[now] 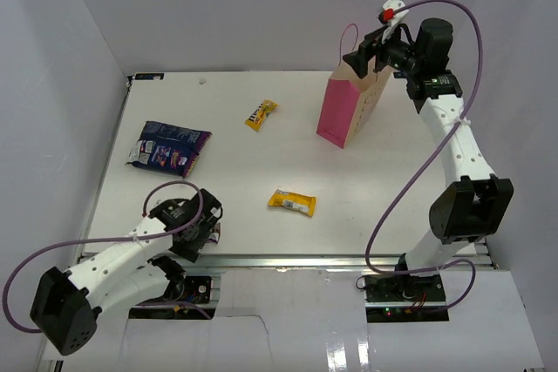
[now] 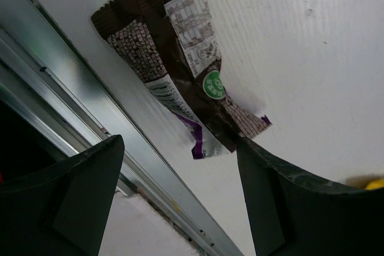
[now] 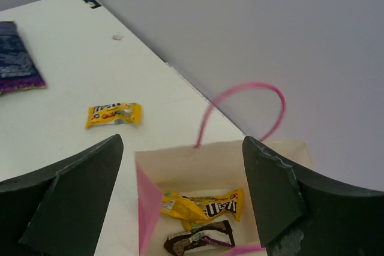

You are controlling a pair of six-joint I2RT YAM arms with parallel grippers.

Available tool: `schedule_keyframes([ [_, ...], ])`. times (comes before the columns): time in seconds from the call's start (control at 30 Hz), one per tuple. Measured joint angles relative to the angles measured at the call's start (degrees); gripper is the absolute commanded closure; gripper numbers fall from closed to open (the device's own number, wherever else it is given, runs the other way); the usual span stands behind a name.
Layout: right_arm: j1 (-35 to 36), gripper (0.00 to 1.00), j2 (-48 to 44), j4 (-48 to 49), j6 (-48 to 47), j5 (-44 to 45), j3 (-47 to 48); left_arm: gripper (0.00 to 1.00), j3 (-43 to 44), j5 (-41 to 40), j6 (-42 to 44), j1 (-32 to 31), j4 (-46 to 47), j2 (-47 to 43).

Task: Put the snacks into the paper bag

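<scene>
The left gripper (image 2: 177,148) gapes wide and empty over a brown bar (image 2: 180,70) at the near edge of the table (image 1: 261,224). The right gripper (image 3: 183,148), likewise spread and empty, hovers above the paper bag (image 1: 344,115).

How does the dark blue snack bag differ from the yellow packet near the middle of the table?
The dark blue snack bag is much larger than the yellow packet. The snack bag lies toward the left of the table, the yellow packet near its middle. Both lie flat on the table, outside the paper bag.
</scene>
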Motion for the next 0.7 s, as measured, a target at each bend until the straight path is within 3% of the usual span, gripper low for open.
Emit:
schedule_keyframes([
  [0.17,0.02,0.13,-9.42,-6.10,-7.32,-7.96,-3.82,0.15,0.83,-0.83,-1.68,0.55,0.39,9.94],
  [0.3,0.07,0.13,-17.64,-10.93,-12.00,-13.49,-11.98,0.20,2.01,-1.40,2.10,6.29,5.55,14.51],
  [0.5,0.07,0.14,-21.70,-18.53,-17.16,-19.06,-20.68,0.43,1.77,0.02,9.49,13.31,14.40,17.09],
  [0.7,0.07,0.14,-23.56,-25.70,-21.46,-23.45,-25.53,0.80,1.75,1.40,14.51,13.66,18.82,16.92],
])
